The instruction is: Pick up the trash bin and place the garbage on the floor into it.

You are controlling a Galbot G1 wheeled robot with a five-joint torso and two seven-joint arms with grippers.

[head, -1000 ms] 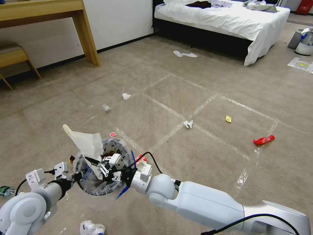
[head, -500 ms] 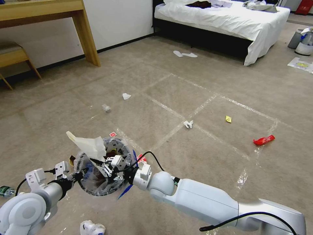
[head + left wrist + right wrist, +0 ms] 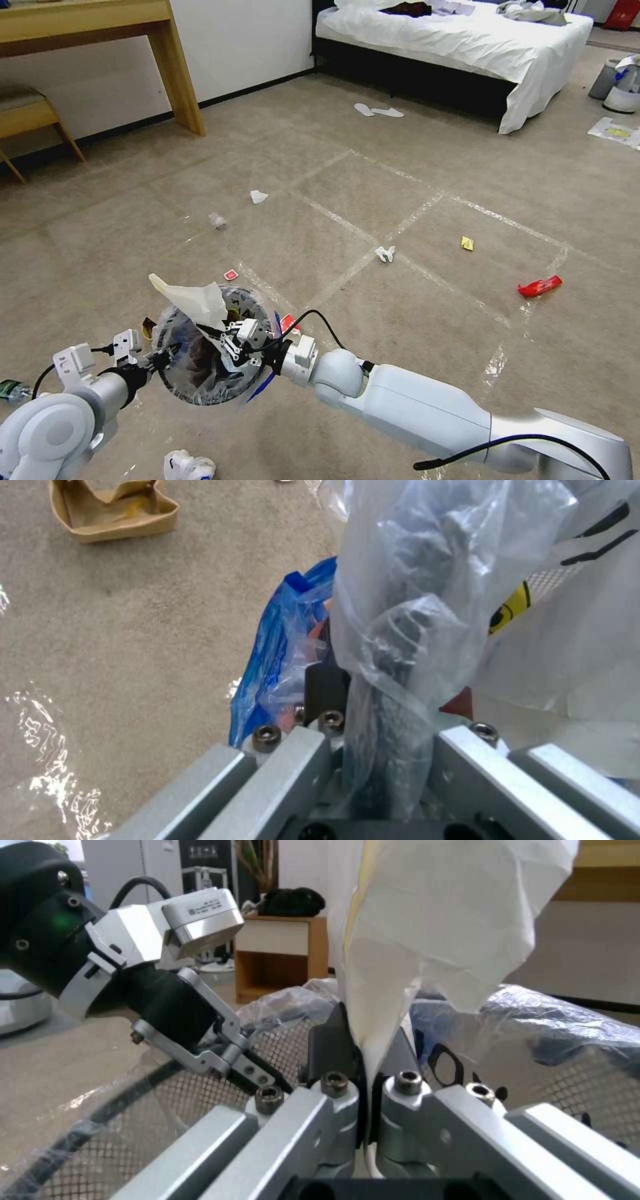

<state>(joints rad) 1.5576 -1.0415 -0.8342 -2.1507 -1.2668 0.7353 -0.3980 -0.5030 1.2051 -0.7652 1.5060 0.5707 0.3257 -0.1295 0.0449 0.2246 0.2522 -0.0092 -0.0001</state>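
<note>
My left gripper is shut on the left rim of the trash bin, holding it above the floor. In the left wrist view its fingers pinch the dark rim through the clear plastic liner. My right gripper is over the bin's mouth, shut on a white paper bag that stands up out of the bin. The right wrist view shows that bag pinched between the jaws, with mesh wall behind. More garbage lies around: a red wrapper, a white tissue.
Other litter: yellow scrap, tissues, small red piece, crumpled white wad, green bottle, brown cardboard. A wooden desk stands far left, a bed at the back.
My right gripper has lowered and shifted slightly right, drawing the white paper bag down into the bin. The left gripper and bin have stayed put.
</note>
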